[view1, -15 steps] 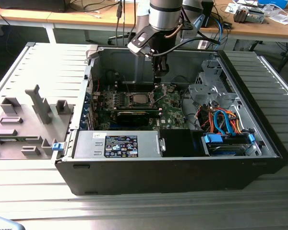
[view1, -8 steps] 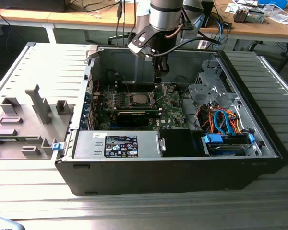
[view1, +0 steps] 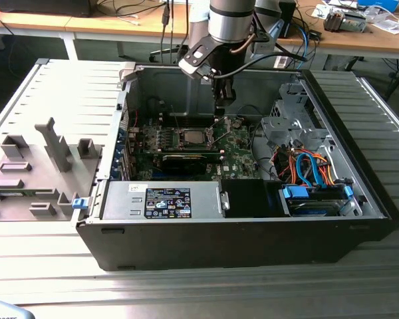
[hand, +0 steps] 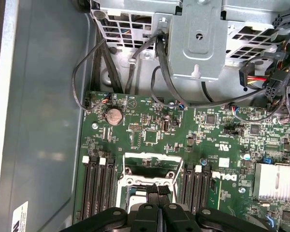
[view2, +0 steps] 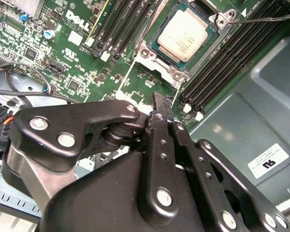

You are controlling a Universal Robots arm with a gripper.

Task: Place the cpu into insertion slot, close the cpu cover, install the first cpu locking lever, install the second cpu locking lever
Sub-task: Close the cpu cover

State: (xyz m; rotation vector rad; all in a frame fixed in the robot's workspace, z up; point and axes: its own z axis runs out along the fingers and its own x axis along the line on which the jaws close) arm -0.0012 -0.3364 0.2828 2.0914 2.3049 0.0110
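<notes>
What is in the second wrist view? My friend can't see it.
The silver-grey cpu lies in the insertion slot on the green circuit board, with long black slots on both sides. The black gripper looms in front, its tip close to the slot's edge.

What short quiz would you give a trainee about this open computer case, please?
1. True or false: the cpu lies in the insertion slot.
2. In the exterior view, the hand hangs over: A) the green circuit board; B) the orange and blue cables; C) the grey tray outside the case.
3. Fill in: in the first wrist view, black memory slots stand on ___ sides of the insertion slot.
Key: 1 true; 2 A; 3 both.
</notes>
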